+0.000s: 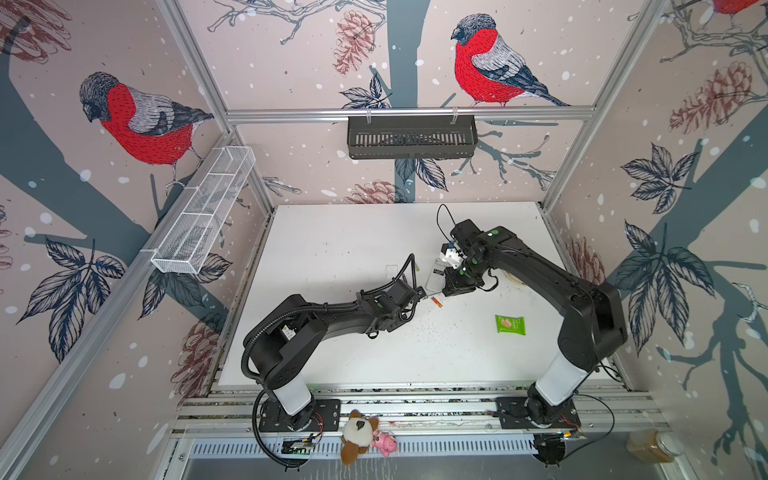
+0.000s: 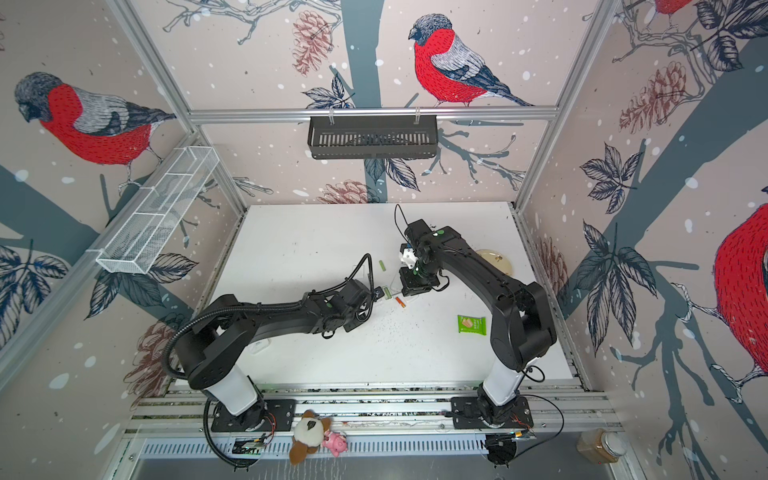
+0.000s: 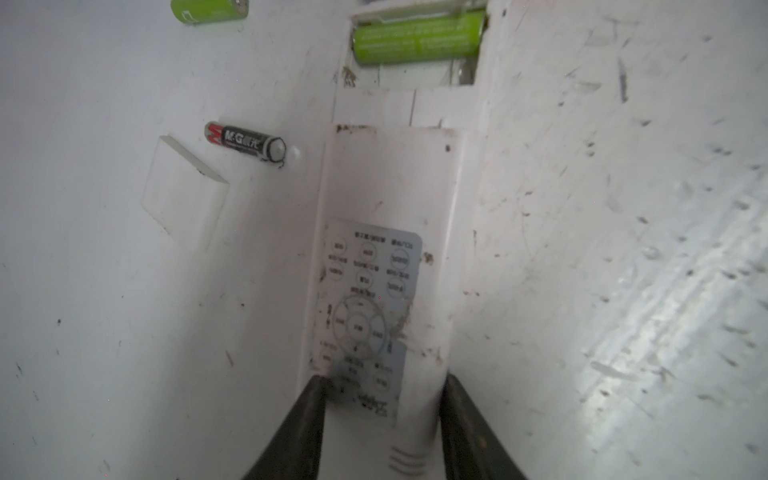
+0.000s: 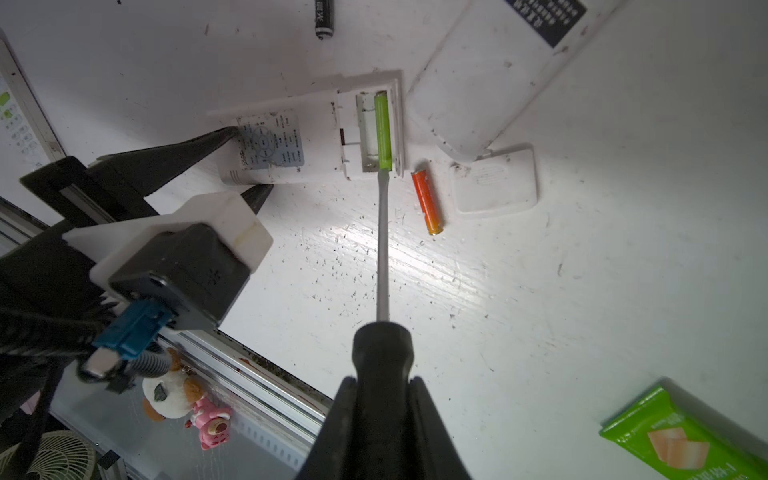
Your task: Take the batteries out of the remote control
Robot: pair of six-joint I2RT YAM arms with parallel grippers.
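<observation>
The white remote control (image 3: 390,178) lies on the table with its battery bay open and one lime green battery (image 4: 382,129) inside. My left gripper (image 3: 384,382) is shut on the remote's button end, a finger pressed to each side. My right gripper (image 4: 382,382) is shut on a black-handled screwdriver (image 4: 382,249), whose tip touches the end of that battery. Loose batteries lie on the table: an orange-red one (image 4: 427,202) beside the bay, a black one (image 3: 245,141), and a second lime green one (image 3: 210,9). In a top view both grippers meet near the table's middle (image 2: 390,291).
A larger white remote (image 4: 490,79) lies just beyond the bay, with a white battery cover (image 4: 494,183) beside the orange-red battery and another white cover (image 3: 183,191) near the black one. A green snack packet (image 1: 510,324) lies to the right, and a plate (image 2: 494,259) sits under the right arm.
</observation>
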